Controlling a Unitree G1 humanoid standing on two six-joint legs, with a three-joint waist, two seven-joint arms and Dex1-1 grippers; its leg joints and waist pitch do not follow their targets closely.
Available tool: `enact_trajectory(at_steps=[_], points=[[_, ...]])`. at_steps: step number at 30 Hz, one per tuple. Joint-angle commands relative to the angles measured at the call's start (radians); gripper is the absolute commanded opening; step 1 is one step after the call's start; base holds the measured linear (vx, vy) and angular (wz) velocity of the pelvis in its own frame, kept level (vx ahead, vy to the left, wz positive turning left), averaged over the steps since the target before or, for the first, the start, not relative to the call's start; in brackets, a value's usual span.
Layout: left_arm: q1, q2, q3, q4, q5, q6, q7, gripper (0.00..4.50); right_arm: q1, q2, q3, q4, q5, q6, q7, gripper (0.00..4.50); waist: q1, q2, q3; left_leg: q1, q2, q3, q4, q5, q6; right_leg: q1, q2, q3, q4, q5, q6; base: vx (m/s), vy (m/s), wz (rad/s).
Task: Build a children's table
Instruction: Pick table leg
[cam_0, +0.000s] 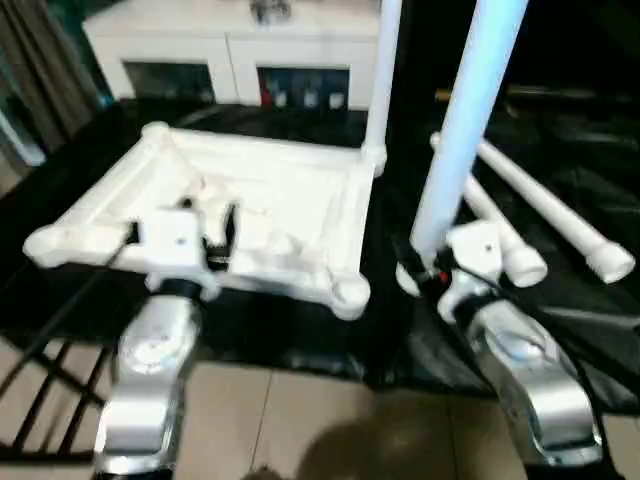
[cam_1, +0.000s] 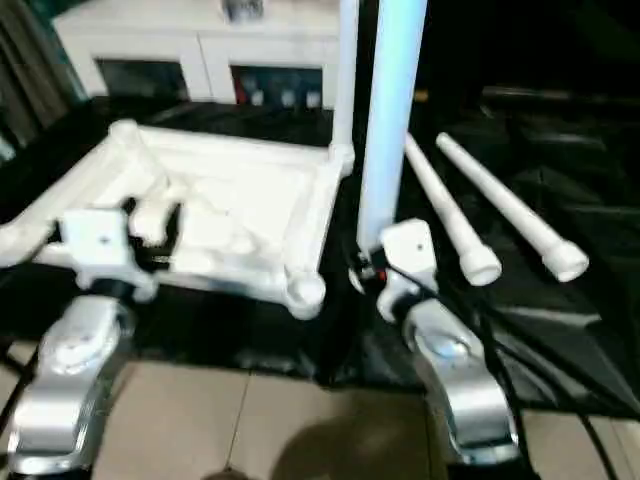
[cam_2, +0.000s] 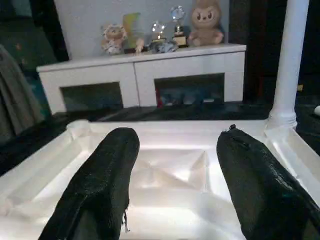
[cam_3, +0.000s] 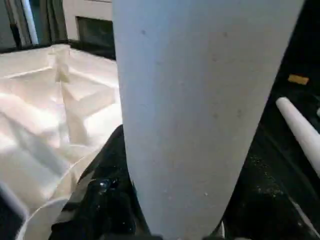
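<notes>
The white tabletop (cam_0: 290, 190) lies upside down on a black cloth, ribbed underside up. One white leg (cam_0: 380, 80) stands in its far right corner socket. My left gripper (cam_0: 182, 228) hovers at the near rim, its black fingers (cam_2: 110, 170) open, with nothing between them and the underside (cam_2: 175, 170) beyond. My right gripper (cam_0: 425, 268) is shut on a second leg (cam_0: 460, 130), held upright just right of the tabletop, beside the near right corner socket (cam_0: 350, 292). In the right wrist view this leg (cam_3: 190, 110) stands against one black finger (cam_3: 107, 200). Two more legs (cam_0: 550, 215) (cam_0: 495, 225) lie on the cloth to the right.
A white glass-door cabinet (cam_0: 230, 50) stands behind the tabletop, with toys and trophies (cam_2: 205, 22) on top. The black cloth (cam_0: 570, 130) covers a table under the parts; beige tiles (cam_0: 300, 420) lie nearer me. A black metal frame (cam_0: 40, 400) sits at lower left.
</notes>
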Motion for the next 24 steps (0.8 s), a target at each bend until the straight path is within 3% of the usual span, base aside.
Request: enact_trajectory(at_steps=[1,2,3,4,5,6,8,9,10,11,12,13,14,15,16,17,18,21,24], points=[[-0.009,-0.007,-0.022,-0.012,0.000,0.007,0.002,2.99,0.001,-0.015,-0.028,-0.008,0.006,-0.008,-0.003,1.90,-0.040,0.014,-0.055,0.099,0.150,-0.123,-0.138,-0.466,0.189,-0.094,-0.044,0.032,-0.020,0.083,0.051,0.103,0.015,0.07],[-0.009,-0.007,-0.022,-0.012,0.000,0.007,0.002,2.99,0.001,-0.015,-0.028,-0.008,0.006,-0.008,-0.003,1.90,-0.044,0.003,-0.057,0.085,0.123,-0.104,-0.121,-0.367,0.221,-0.093,-0.055,0.040,-0.048,0.132,0.055,0.087,-0.032,0.04],[-0.006,-0.008,-0.021,-0.012,-0.002,-0.002,0.001,2.99,0.002,-0.015,-0.027,-0.011,0.005,-0.009,-0.002,1.90,-0.004,-0.048,-0.075,-0.051,0.012,-0.009,-0.016,-0.141,0.192,0.021,-0.153,0.135,-0.146,0.262,0.023,0.066,-0.089,0.09],[-0.005,-0.007,-0.021,-0.013,0.001,-0.002,0.000,2.99,0.003,-0.013,-0.026,-0.013,0.004,-0.009,-0.001,1.90,0.012,-0.053,-0.084,-0.095,0.026,-0.029,0.013,0.020,0.148,0.061,-0.192,0.163,-0.122,0.462,0.002,0.066,-0.089,0.09],[-0.003,-0.007,-0.021,-0.013,0.003,-0.002,-0.001,2.99,0.005,-0.012,-0.026,-0.014,0.003,-0.008,-0.001,1.90,0.013,-0.049,-0.087,-0.094,0.034,-0.034,-0.005,0.094,0.116,0.051,-0.173,0.143,-0.097,0.609,0.008,0.076,-0.105,0.03],[-0.002,-0.007,-0.022,-0.015,0.005,-0.001,-0.002,2.99,0.007,-0.010,-0.024,-0.017,0.003,-0.007,0.000,1.90,0.003,-0.040,-0.090,-0.090,0.028,-0.031,-0.024,0.227,0.061,0.032,-0.109,0.097,-0.061,0.874,0.025,0.068,-0.079,-0.08],[-0.001,-0.008,-0.022,-0.016,0.007,0.000,-0.005,2.99,0.010,-0.007,-0.020,-0.018,-0.001,-0.008,-0.002,1.90,0.004,-0.025,-0.098,-0.076,0.031,-0.034,-0.024,0.272,0.027,0.020,-0.085,0.079,-0.053,0.968,0.032,0.048,-0.064,-0.06],[-0.002,-0.007,-0.023,-0.015,0.007,0.000,-0.006,2.99,0.010,-0.005,-0.019,-0.017,-0.001,-0.008,-0.003,1.90,0.002,-0.018,-0.091,-0.063,0.047,-0.038,-0.035,0.181,-0.009,0.011,-0.076,0.072,-0.068,0.824,0.006,0.000,0.000,0.00],[-0.002,-0.007,-0.023,-0.015,0.007,0.000,-0.006,2.99,0.010,-0.004,-0.019,-0.017,-0.001,-0.008,-0.003,1.90,0.002,-0.014,-0.088,-0.057,0.055,-0.042,-0.041,0.139,-0.019,0.007,-0.076,0.069,-0.075,0.731,-0.011,0.000,0.000,0.00],[-0.003,-0.008,-0.023,-0.013,0.006,-0.001,-0.007,2.99,0.011,-0.003,-0.017,-0.017,-0.001,-0.008,-0.005,1.90,0.001,-0.004,-0.079,-0.047,0.070,-0.048,-0.052,0.043,-0.035,-0.001,-0.079,0.069,-0.089,0.527,-0.054,0.000,0.000,0.00],[-0.005,-0.008,-0.024,-0.011,0.005,-0.001,-0.007,2.99,0.011,-0.002,-0.015,-0.016,-0.002,-0.009,-0.007,1.90,0.000,-0.001,-0.075,-0.041,0.084,-0.051,-0.061,-0.034,-0.039,-0.004,-0.083,0.071,-0.100,0.365,-0.105,0.000,0.000,0.00],[-0.005,-0.008,-0.023,-0.011,0.004,-0.001,-0.008,2.99,0.011,-0.002,-0.015,-0.016,-0.002,-0.009,-0.007,1.90,-0.001,0.001,-0.071,-0.040,0.089,-0.052,-0.067,-0.058,-0.039,-0.004,-0.084,0.071,-0.104,0.307,-0.126,0.000,0.000,0.00],[-0.009,-0.007,-0.023,-0.006,0.001,0.000,-0.011,2.99,0.011,0.001,-0.014,-0.018,-0.003,-0.009,-0.010,1.90,0.000,0.009,-0.064,-0.032,0.095,-0.050,-0.076,-0.137,-0.040,-0.016,-0.083,0.073,-0.114,0.202,-0.153,0.000,0.000,0.00],[-0.016,-0.004,-0.022,0.002,-0.009,0.006,-0.024,2.99,0.011,0.004,-0.014,-0.021,-0.001,-0.009,-0.012,1.90,0.000,0.006,-0.059,-0.032,0.096,-0.045,-0.083,-0.210,-0.037,-0.016,-0.087,0.077,-0.121,0.113,-0.169,-0.061,0.044,0.06],[-0.020,-0.001,-0.023,0.008,-0.016,0.008,-0.034,2.99,0.011,0.005,-0.013,-0.022,0.000,-0.009,-0.013,1.90,0.000,0.006,-0.059,-0.032,0.096,-0.045,-0.083,-0.210,-0.037,-0.016,-0.087,0.077,-0.121,0.113,-0.169,-0.061,0.044,0.06],[-0.033,0.019,-0.031,0.027,-0.039,-0.001,-0.087,2.99,0.011,0.004,-0.017,-0.024,0.006,-0.012,-0.009,1.90,0.001,0.002,-0.056,-0.033,0.094,-0.038,-0.090,-0.278,-0.035,-0.018,-0.094,0.083,-0.131,-0.008,-0.168,-0.059,0.035,0.03],[-0.046,0.043,-0.041,0.049,-0.066,0.005,-0.144,2.99,0.009,0.005,-0.024,-0.023,0.013,-0.012,-0.003,1.90,0.003,0.002,-0.057,-0.034,0.092,-0.035,-0.091,-0.285,-0.037,-0.024,-0.096,0.086,-0.137,-0.056,-0.157,-0.058,0.020,0.01],[-0.087,0.112,-0.058,0.129,-0.094,0.001,-0.268,3.26,-0.002,-0.004,-0.036,-0.013,0.023,-0.012,0.016,1.90,0.003,0.000,-0.058,-0.038,0.091,-0.029,-0.093,-0.280,-0.042,-0.030,-0.096,0.089,-0.139,-0.089,-0.138,-0.036,0.010,0.00],[-0.137,0.194,-0.082,0.231,-0.116,-0.031,-0.431,3.63,-0.021,-0.022,-0.041,0.004,0.030,-0.011,0.043,1.90,0.004,-0.002,-0.062,-0.043,0.088,-0.023,-0.093,-0.219,-0.034,-0.035,-0.095,0.089,-0.139,-0.064,-0.127,0.000,0.000,0.00]])
